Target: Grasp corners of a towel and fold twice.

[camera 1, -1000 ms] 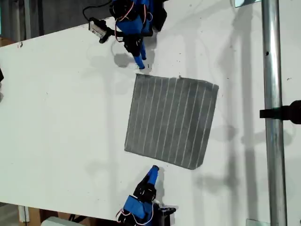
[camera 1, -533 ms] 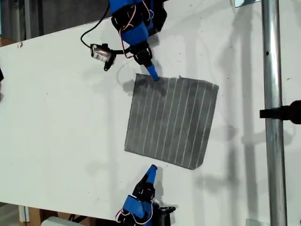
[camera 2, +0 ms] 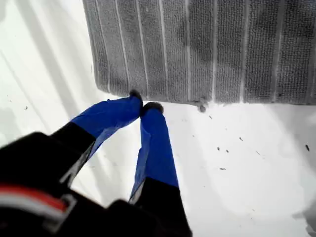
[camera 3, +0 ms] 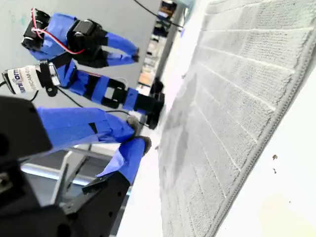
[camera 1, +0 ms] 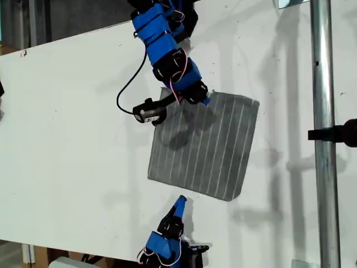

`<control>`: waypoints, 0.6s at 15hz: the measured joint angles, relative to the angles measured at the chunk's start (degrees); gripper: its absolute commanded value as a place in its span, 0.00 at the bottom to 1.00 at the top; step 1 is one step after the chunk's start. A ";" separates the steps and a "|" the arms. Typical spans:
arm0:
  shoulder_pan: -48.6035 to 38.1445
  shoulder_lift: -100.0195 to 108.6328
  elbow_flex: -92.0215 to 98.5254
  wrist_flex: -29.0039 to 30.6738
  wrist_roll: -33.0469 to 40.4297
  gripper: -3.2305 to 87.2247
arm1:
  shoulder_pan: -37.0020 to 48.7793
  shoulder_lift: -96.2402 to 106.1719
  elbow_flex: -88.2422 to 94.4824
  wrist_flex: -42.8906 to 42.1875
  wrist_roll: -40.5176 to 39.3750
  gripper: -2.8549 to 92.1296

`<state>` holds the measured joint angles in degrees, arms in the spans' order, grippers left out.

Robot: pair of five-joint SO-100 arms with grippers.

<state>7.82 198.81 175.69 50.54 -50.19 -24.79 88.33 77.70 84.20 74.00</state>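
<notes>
One grey striped towel (camera 1: 201,146) lies flat between two grippers, my first gripper (camera 2: 141,105) clenched empty at one edge, my second gripper (camera 1: 182,199) clenched empty beside the opposite edge.

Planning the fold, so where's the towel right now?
The towel lies flat on the white table, just right of centre in the exterior view, between my first gripper at its top edge and my second gripper below it.
</notes>
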 measured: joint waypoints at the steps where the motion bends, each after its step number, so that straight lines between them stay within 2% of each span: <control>1: 0.00 0.00 0.00 0.09 0.00 0.06 | -0.97 1.23 0.00 -0.97 0.53 0.36; 6: 0.09 0.00 0.00 1.14 -0.35 0.06 | -5.36 2.02 3.60 -1.14 8.00 0.40; 9: 0.09 0.00 0.18 1.67 -0.62 0.06 | -7.73 -10.55 2.11 -2.37 11.07 0.39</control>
<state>7.91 198.81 175.87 52.21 -50.80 -32.52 77.78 79.80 81.83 85.08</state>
